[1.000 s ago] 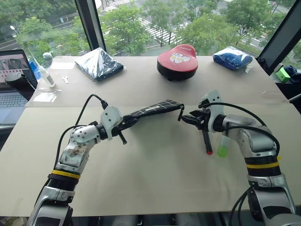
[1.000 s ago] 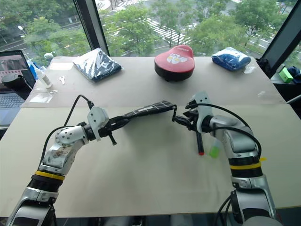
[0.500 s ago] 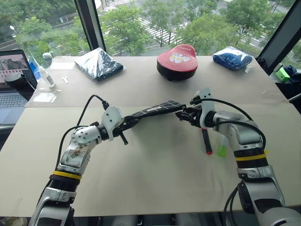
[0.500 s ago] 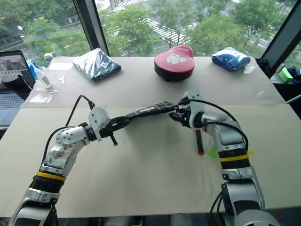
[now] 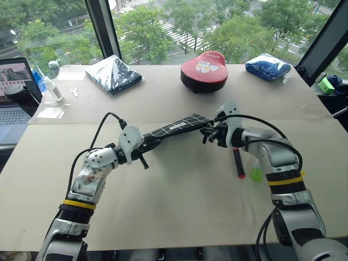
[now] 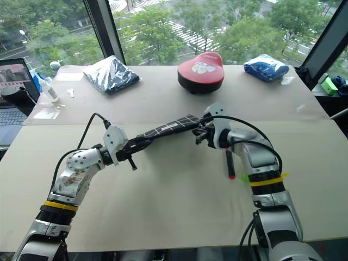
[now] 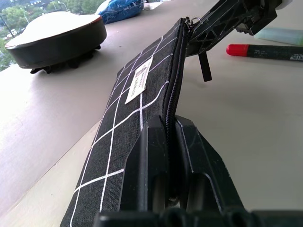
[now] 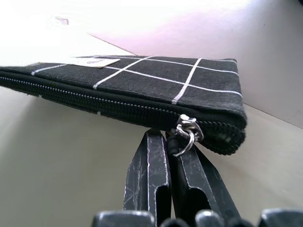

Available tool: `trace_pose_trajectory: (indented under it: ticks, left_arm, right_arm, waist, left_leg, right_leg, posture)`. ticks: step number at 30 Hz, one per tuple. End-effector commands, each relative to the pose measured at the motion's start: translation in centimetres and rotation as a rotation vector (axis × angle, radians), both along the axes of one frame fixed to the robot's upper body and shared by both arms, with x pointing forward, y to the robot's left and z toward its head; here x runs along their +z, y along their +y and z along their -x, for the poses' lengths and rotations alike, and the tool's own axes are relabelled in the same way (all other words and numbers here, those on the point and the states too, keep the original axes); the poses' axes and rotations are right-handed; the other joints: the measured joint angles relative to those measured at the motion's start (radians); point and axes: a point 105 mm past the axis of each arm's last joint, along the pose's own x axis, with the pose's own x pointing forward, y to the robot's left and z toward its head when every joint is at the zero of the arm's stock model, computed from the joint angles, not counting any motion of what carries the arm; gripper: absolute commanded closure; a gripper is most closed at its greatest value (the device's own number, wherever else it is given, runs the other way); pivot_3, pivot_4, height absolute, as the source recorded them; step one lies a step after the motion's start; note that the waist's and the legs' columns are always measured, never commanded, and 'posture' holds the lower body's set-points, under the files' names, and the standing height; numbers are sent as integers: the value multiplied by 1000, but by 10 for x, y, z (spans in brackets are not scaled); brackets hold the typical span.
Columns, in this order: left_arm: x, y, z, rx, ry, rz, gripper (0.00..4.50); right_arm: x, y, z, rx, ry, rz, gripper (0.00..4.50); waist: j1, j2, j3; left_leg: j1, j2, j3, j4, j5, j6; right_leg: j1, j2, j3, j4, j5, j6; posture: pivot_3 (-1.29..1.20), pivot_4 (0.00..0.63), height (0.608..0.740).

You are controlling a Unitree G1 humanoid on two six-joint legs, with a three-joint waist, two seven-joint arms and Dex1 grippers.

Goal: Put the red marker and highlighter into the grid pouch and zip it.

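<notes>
In the left eye view the grid pouch (image 5: 176, 127) is held up off the table (image 5: 179, 201), stretched between the two arms over the middle of the table. The left gripper (image 5: 148, 145) is clamped on the pouch's near-left end, and the right gripper (image 5: 209, 130) is closed at its far-right end, where the zipper pull sits. The red marker (image 5: 238, 162) lies flat on the table toward the right edge, just under the right forearm, with its red end nearest the front edge; the highlighter (image 5: 256, 172) lies just beside it, partly hidden by that arm. Along the far edge sit a dark folded cloth in clear plastic (image 5: 114, 73), a red round case (image 5: 205, 69) and a blue bundle in plastic (image 5: 268, 66); a laptop (image 5: 15, 89) stands past the far-left corner. The right eye view gives the same layout, with the marker and highlighter lying outside the pouch. In the left wrist view the two black fingers (image 7: 150, 170) pinch the pouch along its zipper line, which looks closed, and the white label (image 7: 138, 86) faces up; the right gripper meets the pouch's far corner, and a black rigid part of that gripper sticks down below it. In the right wrist view the fingers (image 8: 149, 175) are pressed together right under the metal zipper ring (image 8: 187, 134) at the pouch's corner.
</notes>
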Motion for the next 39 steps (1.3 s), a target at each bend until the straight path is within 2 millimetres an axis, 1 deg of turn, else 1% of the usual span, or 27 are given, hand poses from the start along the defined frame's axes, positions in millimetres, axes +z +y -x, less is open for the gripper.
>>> trace_pose_trajectory:
  ticks: [1, 4, 5, 7, 9, 11, 12, 16, 18, 19, 20, 22, 24, 26, 30, 32, 35, 36, 37, 39]
  left_arm:
    - [13, -6, 2, -20, -47, 17, 4500]
    - [13, -8, 2, -27, -48, 19, 4500]
    - [14, -9, 1, -28, -49, 20, 4500]
    - [17, -10, 1, -35, -51, 28, 4500]
    - [18, -11, 0, -40, -52, 32, 4500]
    - [18, -12, 1, -44, -51, 33, 4500]
    - [18, -12, 1, -46, -49, 33, 4500]
    - [18, -13, 1, -53, -47, 32, 4500]
    - [19, -13, 1, -54, -46, 34, 4500]
    - [20, -14, 1, -56, -45, 35, 4500]
    - [20, -13, 1, -57, -45, 35, 4500]
    - [21, -13, 1, -57, -43, 37, 4500]
    - [22, -12, 1, -56, -42, 36, 4500]
    - [22, -11, 1, -55, -39, 37, 4500]
    - [22, -12, 2, -60, -33, 37, 4500]
    - [23, -13, 2, -62, -32, 37, 4500]
    - [24, -14, 1, -63, -34, 39, 4500]
    - [25, -15, 0, -63, -34, 40, 4500]
    - [25, -15, 0, -62, -34, 41, 4500]
    - [25, -15, 1, -59, -34, 44, 4500]
  right_arm:
    - [13, 28, 3, 111, -114, 99, 4491]
    - [16, 42, -2, 128, -149, 149, 4491]
    - [20, 48, -4, 137, -160, 152, 4491]
    - [35, 60, -10, 155, -194, 150, 4491]
    - [45, 65, -13, 166, -210, 145, 4491]
    - [48, 70, -11, 201, -212, 145, 4491]
    - [48, 74, -8, 234, -212, 157, 4491]
    - [34, 88, 13, 393, -210, 243, 4491]
    - [28, 91, 22, 463, -209, 279, 4491]
    - [24, 90, 25, 490, -211, 307, 4491]
    - [22, 86, 24, 494, -219, 337, 4491]
    - [23, 74, 11, 431, -241, 393, 4491]
    - [30, 72, 5, 403, -247, 376, 4491]
    - [36, 82, 12, 438, -247, 328, 4491]
    - [41, 115, 49, 626, -214, 219, 4491]
    - [39, 122, 58, 668, -202, 213, 4491]
    - [27, 124, 58, 666, -187, 239, 4491]
    - [25, 123, 55, 652, -187, 245, 4491]
    - [24, 120, 48, 609, -182, 239, 4491]
    - [25, 111, 32, 517, -180, 217, 3774]
  waist:
    - [-2, 0, 0]
    - [-3, 0, 0]
    - [-3, 0, 0]
    - [-6, 0, 0]
    - [-7, 0, 0]
    - [-7, 0, 0]
    - [-7, 0, 0]
    - [-9, 0, 0]
    - [-10, 0, 0]
    - [-10, 0, 0]
    - [-9, 0, 0]
    - [-9, 0, 0]
    - [-10, 0, 0]
    - [-10, 0, 0]
    - [-11, 0, 0]
    - [-10, 0, 0]
    - [-8, 0, 0]
    - [-7, 0, 0]
    - [-7, 0, 0]
    - [-9, 0, 0]
  left_leg:
    - [0, 0, 0, 0, 0, 0]
    - [0, 0, 0, 0, 0, 0]
    - [0, 0, 0, 0, 0, 0]
    - [0, 0, 0, 0, 0, -1]
    - [-1, 0, 0, 0, 1, -1]
    - [-1, 0, -1, 0, 1, -1]
    - [-1, 0, -1, -1, 1, -1]
    - [-1, -1, -1, -1, 1, -1]
    - [-1, -1, -1, -1, 1, -1]
    - [-1, -1, -1, -1, 1, -1]
    - [-1, -1, -1, -1, 1, -1]
    - [-1, -1, -1, -1, 1, -1]
    - [-1, -1, -1, 0, 1, -2]
    - [-1, -1, -1, -1, 1, -2]
    - [-1, 0, -1, -1, 1, -2]
    - [-1, 0, -1, -1, 1, -2]
    - [-1, 0, -1, -1, 1, -2]
    - [-1, -1, -2, -1, 1, -2]
    - [-1, -1, -2, -1, 1, -2]
    - [-1, -1, -2, -1, 1, -2]
  right_leg:
    - [0, 0, 0, 0, 0, 0]
    - [-1, 0, 0, 0, 0, 0]
    - [0, 0, 0, 0, 0, 0]
    - [-1, 0, 0, 0, 0, 0]
    - [-1, 0, 0, 0, 0, 0]
    - [-1, 0, 0, 0, 0, 0]
    - [-1, 0, -1, 1, 0, 0]
    - [-1, 0, -1, 0, 0, 0]
    - [-1, 0, -1, 0, 0, 0]
    - [-1, 0, -1, 0, 0, 0]
    - [-1, 0, -1, 0, 0, 0]
    - [-1, 0, -1, 0, 0, 0]
    - [-1, 0, -1, 0, 0, 0]
    - [-1, 0, -1, 0, 0, 0]
    - [-3, 1, -1, 1, 0, 0]
    - [-2, 1, -1, 1, 0, 0]
    - [-1, 1, -1, 1, 0, 0]
    - [-1, 1, -1, 1, 0, 0]
    - [-1, 0, -1, 1, 0, 0]
    - [-1, 0, -1, 1, 0, 0]
  posture:
    - [0, 150, 740]
    - [0, 150, 740]
    - [0, 150, 740]
    - [0, 150, 740]
    - [0, 150, 740]
    - [0, 150, 740]
    - [0, 150, 740]
    - [0, 150, 740]
    - [0, 150, 740]
    - [0, 150, 740]
    - [0, 150, 740]
    - [0, 150, 740]
    - [0, 150, 740]
    - [0, 150, 740]
    - [0, 150, 740]
    - [0, 150, 740]
    - [0, 150, 740]
    - [0, 150, 740]
    - [0, 150, 740]
    - [0, 150, 740]
